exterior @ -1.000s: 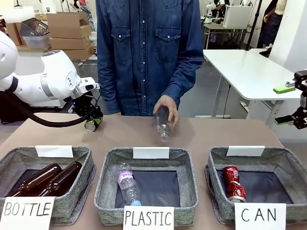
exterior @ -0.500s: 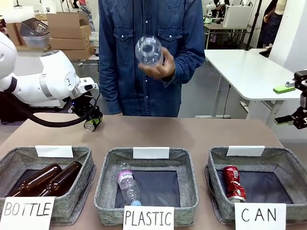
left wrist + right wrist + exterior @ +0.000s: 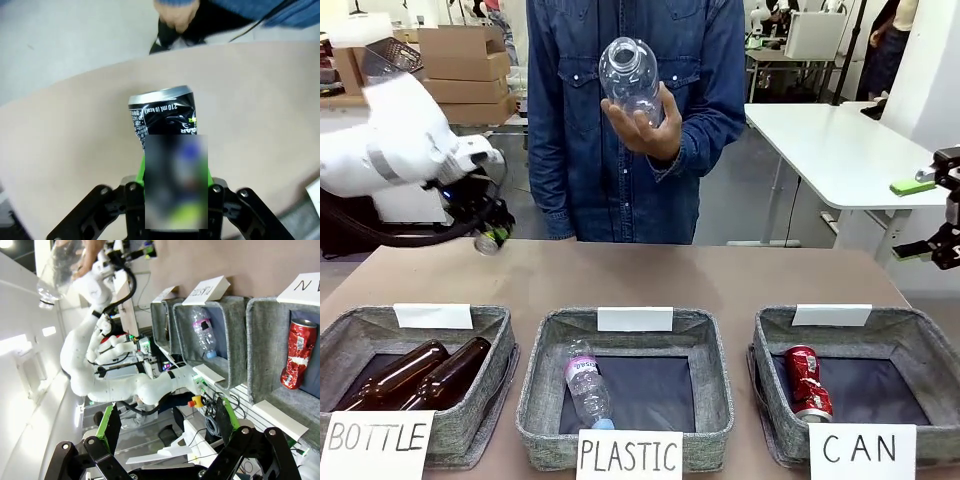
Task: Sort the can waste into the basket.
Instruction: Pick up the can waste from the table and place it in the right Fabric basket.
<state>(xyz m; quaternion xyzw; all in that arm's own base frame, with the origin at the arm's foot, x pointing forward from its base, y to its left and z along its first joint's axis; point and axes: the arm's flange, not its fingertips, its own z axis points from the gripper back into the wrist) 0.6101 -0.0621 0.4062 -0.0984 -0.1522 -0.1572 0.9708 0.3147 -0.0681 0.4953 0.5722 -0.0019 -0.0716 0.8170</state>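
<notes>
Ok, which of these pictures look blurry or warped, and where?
Front view: the left arm is smeared by motion, while the baskets stay sharp. Left wrist view: the dark can reads crisply, the table edge curves from the wide lens. Right wrist view: rolled sideways, the red can sharp.

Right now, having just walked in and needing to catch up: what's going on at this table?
It's a waste-sorting job. The left gripper is shut on a dark can, held above the table's far left. A red can already lies in the CAN basket. The right gripper is open and holds nothing, off to the right. The person's hand holds a clear plastic bottle up at chest height.
</notes>
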